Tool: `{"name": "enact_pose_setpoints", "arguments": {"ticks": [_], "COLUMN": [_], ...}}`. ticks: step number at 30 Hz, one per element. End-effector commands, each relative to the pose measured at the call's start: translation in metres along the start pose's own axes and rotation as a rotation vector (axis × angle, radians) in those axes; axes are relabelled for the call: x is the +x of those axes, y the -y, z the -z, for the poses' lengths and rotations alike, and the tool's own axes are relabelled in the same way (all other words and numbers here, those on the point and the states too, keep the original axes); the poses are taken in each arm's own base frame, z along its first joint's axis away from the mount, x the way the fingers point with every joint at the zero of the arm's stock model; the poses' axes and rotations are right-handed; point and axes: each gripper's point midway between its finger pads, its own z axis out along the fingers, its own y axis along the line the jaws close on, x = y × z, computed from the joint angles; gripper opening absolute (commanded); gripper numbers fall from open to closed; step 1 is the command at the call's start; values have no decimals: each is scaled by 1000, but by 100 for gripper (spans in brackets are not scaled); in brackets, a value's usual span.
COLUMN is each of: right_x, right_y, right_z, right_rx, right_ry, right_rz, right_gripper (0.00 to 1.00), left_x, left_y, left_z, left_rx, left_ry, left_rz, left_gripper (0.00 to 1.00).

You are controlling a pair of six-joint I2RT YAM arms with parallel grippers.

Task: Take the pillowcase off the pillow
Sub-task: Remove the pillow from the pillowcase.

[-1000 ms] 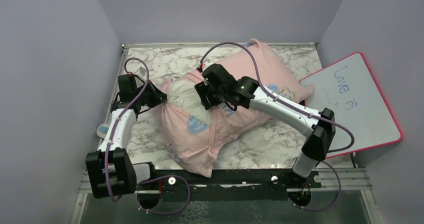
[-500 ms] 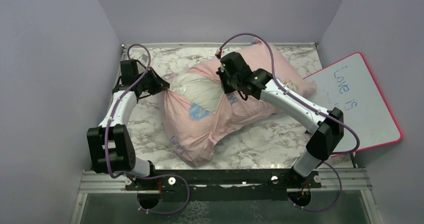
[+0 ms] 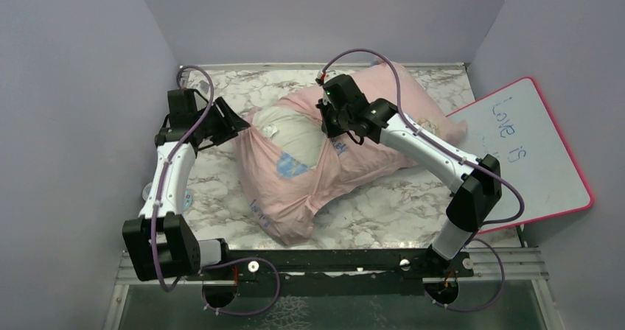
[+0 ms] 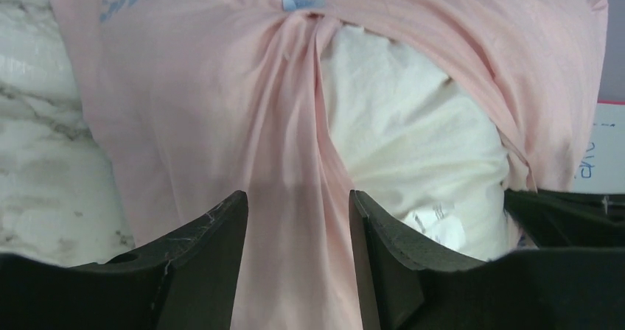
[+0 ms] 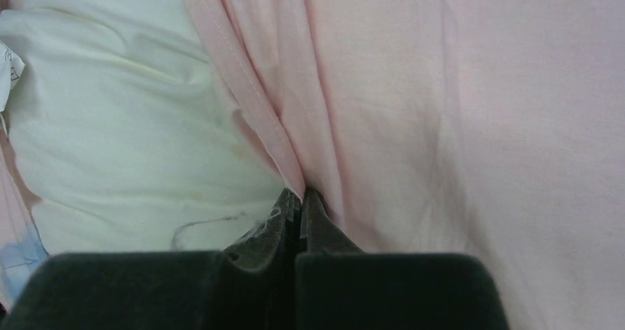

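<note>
Cover only partly off!
The pillow (image 3: 289,135) bulges bare from the pillowcase (image 3: 354,169) at its left mouth, the rest inside; right hand (image 5: 298,197) pinches the hem, left hand (image 4: 298,199) spread astride a fold.

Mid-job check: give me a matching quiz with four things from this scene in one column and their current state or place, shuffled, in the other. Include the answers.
Things:
1. left hand
2. right hand
3. pillow
4. whiteboard

States:
A. white, partly bared at the opening of the pillowcase
B. shut, pinching the pink hem
C. pink-framed, off to the right
D. open, pink fabric running through the gap

Pairs: 1-D, 2-B, 3-A, 4-C
</note>
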Motion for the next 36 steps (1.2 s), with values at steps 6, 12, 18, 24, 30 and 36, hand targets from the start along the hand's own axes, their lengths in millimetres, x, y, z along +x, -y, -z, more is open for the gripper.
{"name": "enact_pose_setpoints", "arguments": {"ticks": [6,12,18,24,30,36], "right_x": [33,38,41,40,34,32], "right_y": [-2,-4,-3,12,33,38], "right_z": [-16,-11,-5,-2,-2,-6], "right_rx": [-16,-30,-30,47,179,204], "right_ry": [-103,-111,-109,-89,-72,-67], "right_rz": [-33,-57,-66,-69,-80,-93], "right_gripper": [1,1,1,1,1,1], "left_x": [75,105,133,154,167,174], "left_y": [53,74,79,70,44,-3], "left_z": [39,33,18,25,57,108], "left_rx": [1,-73,-142,-162,-234,-423], "left_ry": [-107,-150,-175,-202,-201,-146], "left_rz": [42,27,-56,-86,-68,-15], "left_gripper": [57,58,49,6,0,0]}}
